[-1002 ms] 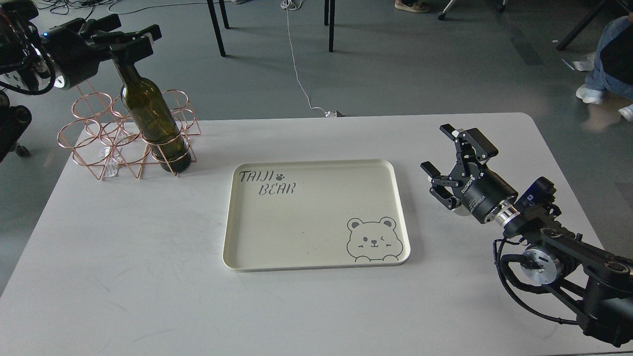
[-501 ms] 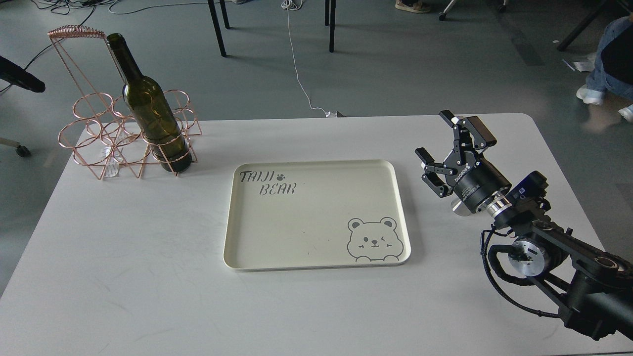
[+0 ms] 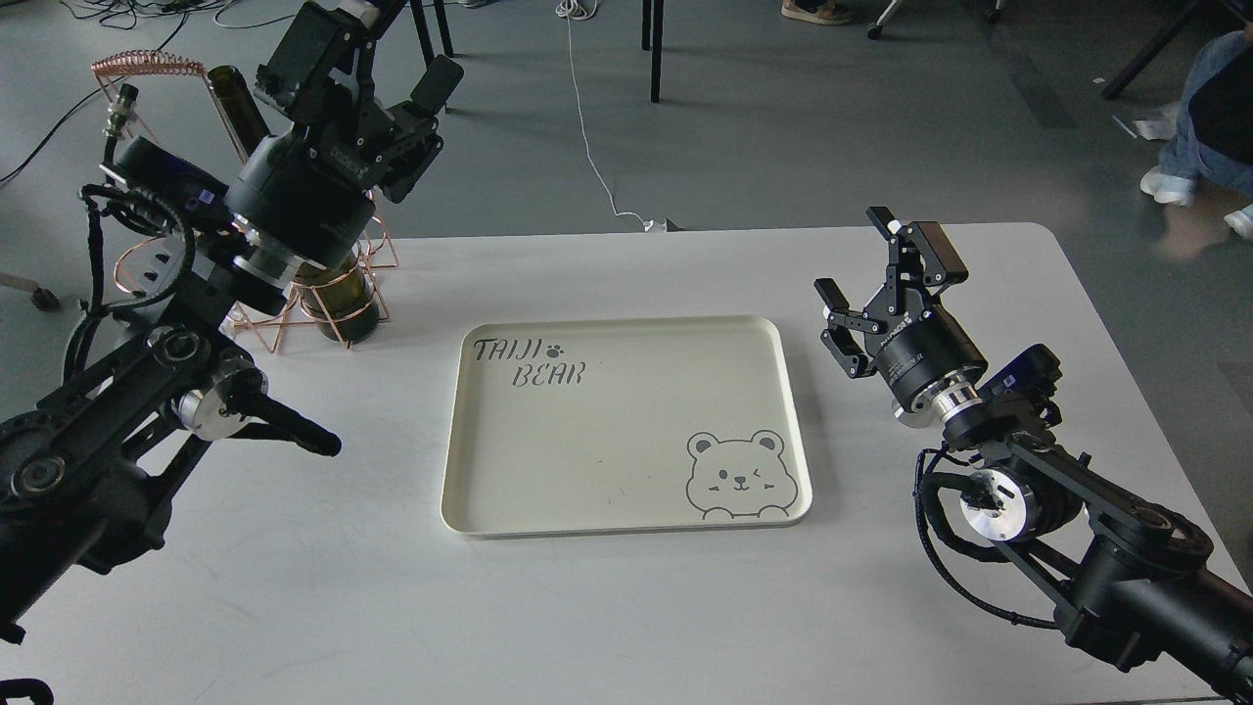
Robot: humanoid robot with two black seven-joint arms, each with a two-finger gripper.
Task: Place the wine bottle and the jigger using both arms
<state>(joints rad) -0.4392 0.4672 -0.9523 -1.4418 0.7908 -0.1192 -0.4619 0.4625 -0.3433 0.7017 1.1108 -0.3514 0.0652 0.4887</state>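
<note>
The cream tray [image 3: 626, 426] lay in the middle of the white table [image 3: 607, 617], printed with "TAIJI BEAR" at its far left corner and a bear face at its near right corner, and nothing rested in it. To the tray's far left stood the copper wire rack [image 3: 338, 269], and the wine bottle [image 3: 343, 294] stood upright in the rack's ring nearest the tray; only its dark base and the top of its neck, beside the rack's coiled handle, showed, because the left arm [image 3: 147, 372] crossed in front of its body. The left gripper [image 3: 382, 73] hung above and just to the tray side of the bottle's neck, its fingers [image 3: 438, 83] spread apart and grasping nothing, apart from the glass. To the tray's right, above the table, the right gripper [image 3: 881, 279] pointed away from the robot with its fingers [image 3: 935, 250] likewise released and holding nothing. The right arm [image 3: 1077, 529] ran back from it toward the table's near right corner. The jigger could not be seen anywhere around the tray; a small pale patch just under the right wrist was too hidden to identify.
</note>
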